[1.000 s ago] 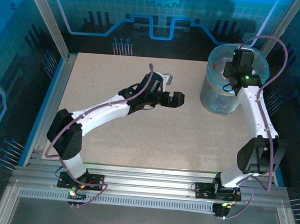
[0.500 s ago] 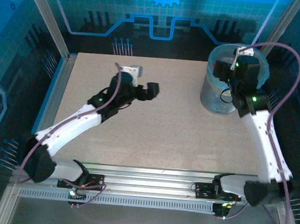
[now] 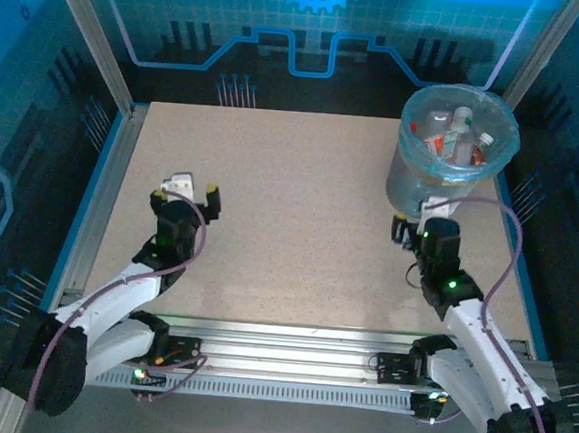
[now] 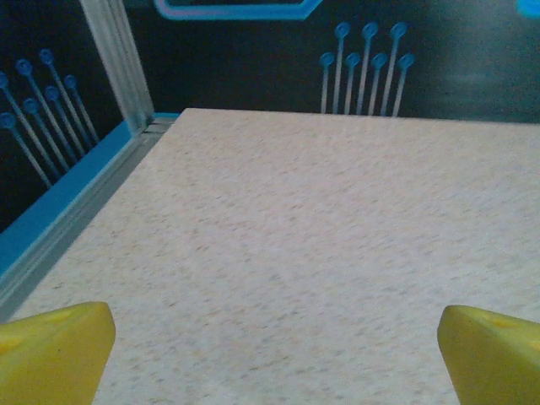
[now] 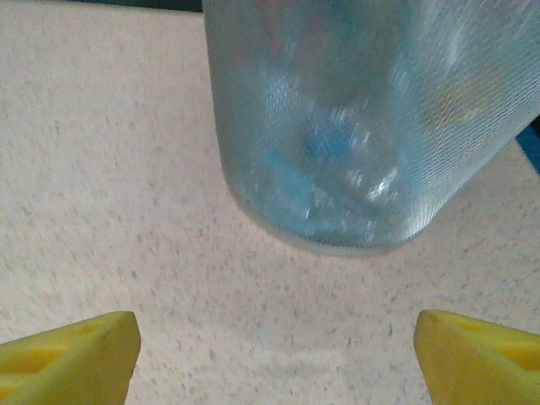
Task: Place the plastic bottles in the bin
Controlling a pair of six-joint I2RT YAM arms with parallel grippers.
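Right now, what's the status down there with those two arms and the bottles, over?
Left gripper open, empty. Right gripper open, empty, facing the bin. Bottles inside the bin. No bottle seen on the table.

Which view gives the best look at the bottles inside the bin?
Top external: it looks down into the open bin, so several plastic bottles inside are plain. The right wrist view sees the bin's wall side-on, its contents a blur.
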